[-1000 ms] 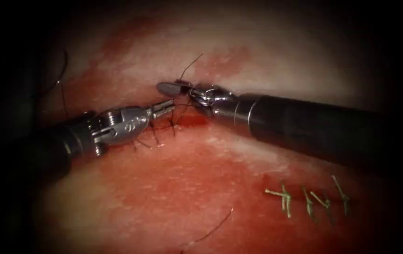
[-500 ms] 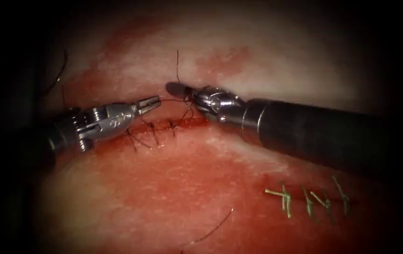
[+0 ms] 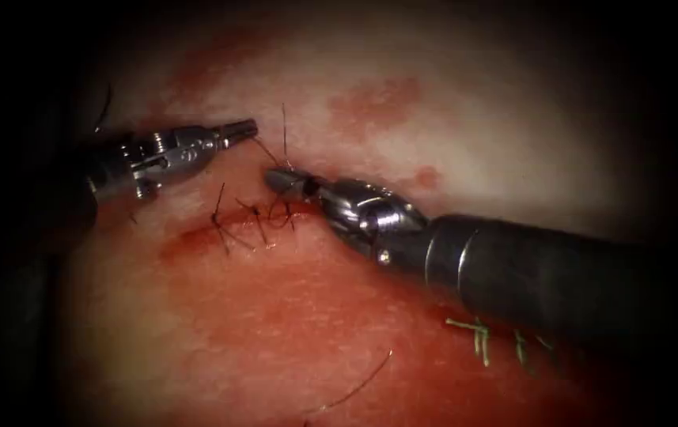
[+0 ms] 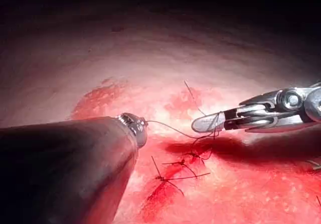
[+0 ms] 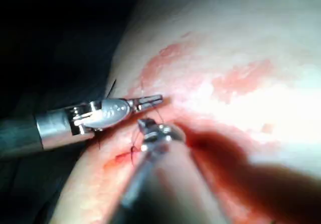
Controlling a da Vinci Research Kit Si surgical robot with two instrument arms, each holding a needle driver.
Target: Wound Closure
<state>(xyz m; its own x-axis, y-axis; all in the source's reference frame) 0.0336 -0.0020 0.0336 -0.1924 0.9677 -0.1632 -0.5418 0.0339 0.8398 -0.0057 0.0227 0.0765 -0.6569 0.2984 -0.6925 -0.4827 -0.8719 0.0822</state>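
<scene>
My left tool (image 3: 248, 125) is up and left of the cut, jaws shut on the dark thread (image 3: 266, 150). The thread runs slack from its tip down to my right tool (image 3: 273, 177). That tool lies just above the cut (image 3: 196, 236), its jaws shut on the thread, and a short free end (image 3: 283, 126) stands up behind them. Several dark stitches (image 3: 253, 221) cross the cut below both tips. In the left wrist view the thread (image 4: 168, 129) spans from my left tool (image 4: 139, 127) to the right tool (image 4: 203, 125). The right wrist view has both tips close together, left tool (image 5: 153, 100) and right tool (image 5: 145, 123).
The tissue (image 3: 291, 332) is wet with red fluid below the cut. Green stitches (image 3: 479, 338) sit low on the right, partly under the right shaft (image 3: 528, 273). A loose dark thread piece (image 3: 358, 386) lies near the lower edge.
The right jaws have shut on the thread. My left tool has drawn up and to the left, the thread still slack. The right tool has shifted down towards the cut.
</scene>
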